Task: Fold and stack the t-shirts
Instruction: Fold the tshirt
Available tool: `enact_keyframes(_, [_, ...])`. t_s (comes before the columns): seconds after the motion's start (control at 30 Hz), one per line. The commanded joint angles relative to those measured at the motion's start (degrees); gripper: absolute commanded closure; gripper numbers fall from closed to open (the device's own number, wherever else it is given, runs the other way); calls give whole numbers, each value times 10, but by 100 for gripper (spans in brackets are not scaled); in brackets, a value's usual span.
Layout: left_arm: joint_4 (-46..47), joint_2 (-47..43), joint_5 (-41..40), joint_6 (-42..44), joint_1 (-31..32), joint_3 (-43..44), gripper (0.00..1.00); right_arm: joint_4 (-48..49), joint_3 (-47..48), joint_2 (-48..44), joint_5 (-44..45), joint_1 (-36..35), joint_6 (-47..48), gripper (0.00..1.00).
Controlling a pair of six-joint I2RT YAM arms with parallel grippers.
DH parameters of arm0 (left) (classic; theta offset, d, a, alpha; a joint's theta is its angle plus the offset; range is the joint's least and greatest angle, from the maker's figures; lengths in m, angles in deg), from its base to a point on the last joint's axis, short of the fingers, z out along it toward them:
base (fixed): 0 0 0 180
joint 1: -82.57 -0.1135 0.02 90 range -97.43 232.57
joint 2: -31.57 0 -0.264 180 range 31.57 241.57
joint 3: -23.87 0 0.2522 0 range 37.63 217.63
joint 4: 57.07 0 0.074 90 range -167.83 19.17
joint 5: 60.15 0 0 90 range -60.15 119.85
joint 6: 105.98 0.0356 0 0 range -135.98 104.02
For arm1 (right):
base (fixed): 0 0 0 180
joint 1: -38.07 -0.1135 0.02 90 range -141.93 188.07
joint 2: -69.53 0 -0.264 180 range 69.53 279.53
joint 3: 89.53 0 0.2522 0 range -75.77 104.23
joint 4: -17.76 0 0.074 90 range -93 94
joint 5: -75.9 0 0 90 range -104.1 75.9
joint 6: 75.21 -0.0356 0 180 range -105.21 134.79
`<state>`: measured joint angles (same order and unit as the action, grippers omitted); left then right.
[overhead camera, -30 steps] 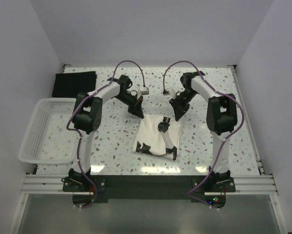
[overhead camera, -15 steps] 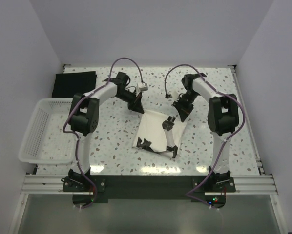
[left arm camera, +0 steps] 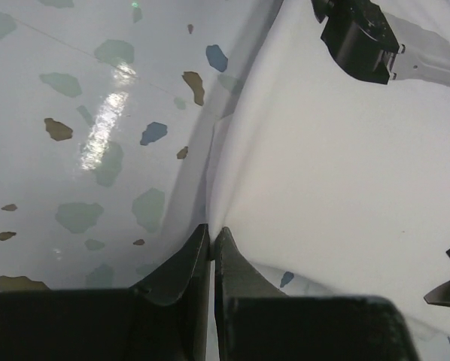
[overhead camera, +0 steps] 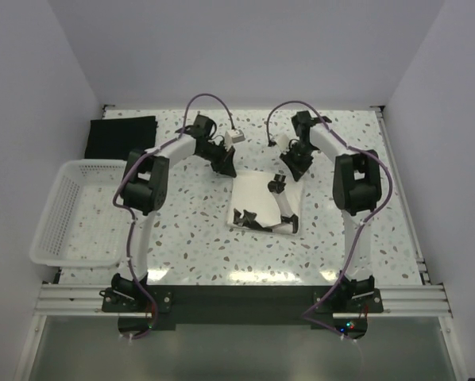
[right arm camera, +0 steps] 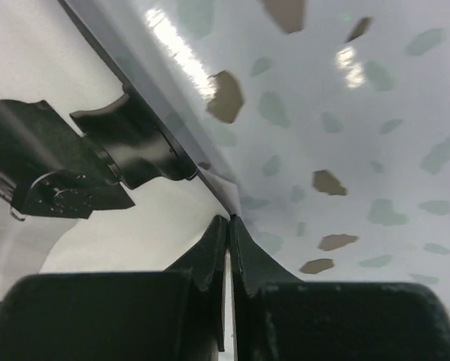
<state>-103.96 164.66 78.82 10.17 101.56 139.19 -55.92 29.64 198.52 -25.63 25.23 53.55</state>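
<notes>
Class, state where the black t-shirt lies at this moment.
In the top external view, the black t-shirt lies flat at the far left corner of the table, just beyond the white basket, well left of the cream t-shirt.

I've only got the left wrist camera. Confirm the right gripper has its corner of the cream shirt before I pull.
Observer: Yes. The right gripper is shut on the cream t-shirt's edge, with cloth pinched at its fingertips.
Operator: Give me the black shirt's position.
Observer: The black t-shirt lies folded flat at the table's far left corner.
Operator: Tell me what's near it.
Observer: A white lattice basket sits just nearer than it, along the left edge.
</notes>
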Motion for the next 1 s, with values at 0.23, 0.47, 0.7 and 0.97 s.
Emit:
enact_keyframes(0.23, [96,-135,-7,-98,-37,-39,54,37,68,-88,-38,9,-104,45])
enact_keyframes(0.47, [140,-278,102,-229,18,-227,56,55,-142,-255,-313,8,-277,52])
enact_keyframes(0.7, [307,-282,154,-389,79,-366,67,146,-351,-294,-431,-18,-383,61])
enact_keyframes(0.97, [314,-152,150,-432,70,-376,67,194,-418,-194,-366,2,-353,65])
